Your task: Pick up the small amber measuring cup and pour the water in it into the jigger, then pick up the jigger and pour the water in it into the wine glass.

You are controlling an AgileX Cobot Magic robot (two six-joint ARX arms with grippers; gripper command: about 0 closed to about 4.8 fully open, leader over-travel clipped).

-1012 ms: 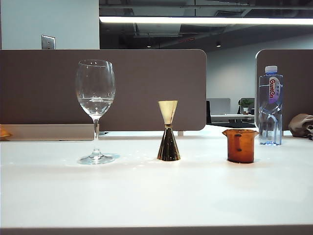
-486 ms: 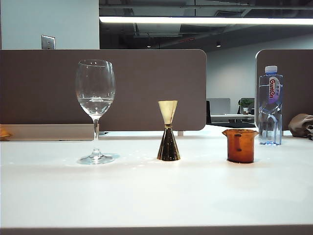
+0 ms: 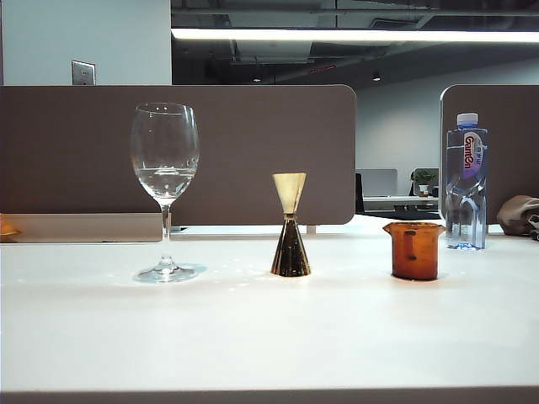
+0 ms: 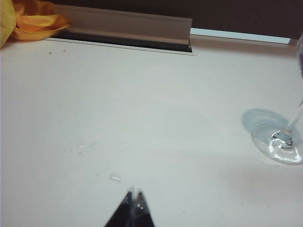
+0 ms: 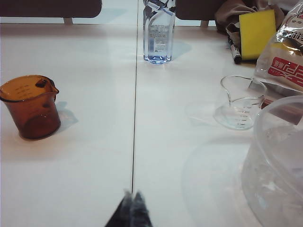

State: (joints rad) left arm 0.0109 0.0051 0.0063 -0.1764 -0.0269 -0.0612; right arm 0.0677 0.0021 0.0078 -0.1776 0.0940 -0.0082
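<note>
Amber measuring cup (image 3: pixel 414 250) translucent, upright, left tool (image 4: pixel 133 195) closed, right tool (image 5: pixel 132 195) closed

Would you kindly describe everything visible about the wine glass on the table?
The wine glass is tall, clear and stemmed: a rounded bowl, a thin stem and a round flat foot. It stands upright on the white table, left of the gold jigger and apart from it. Clear water fills the lower part of the bowl. Only the table touches it; neither tool is near it, and the foot casts a pale shadow.
</note>
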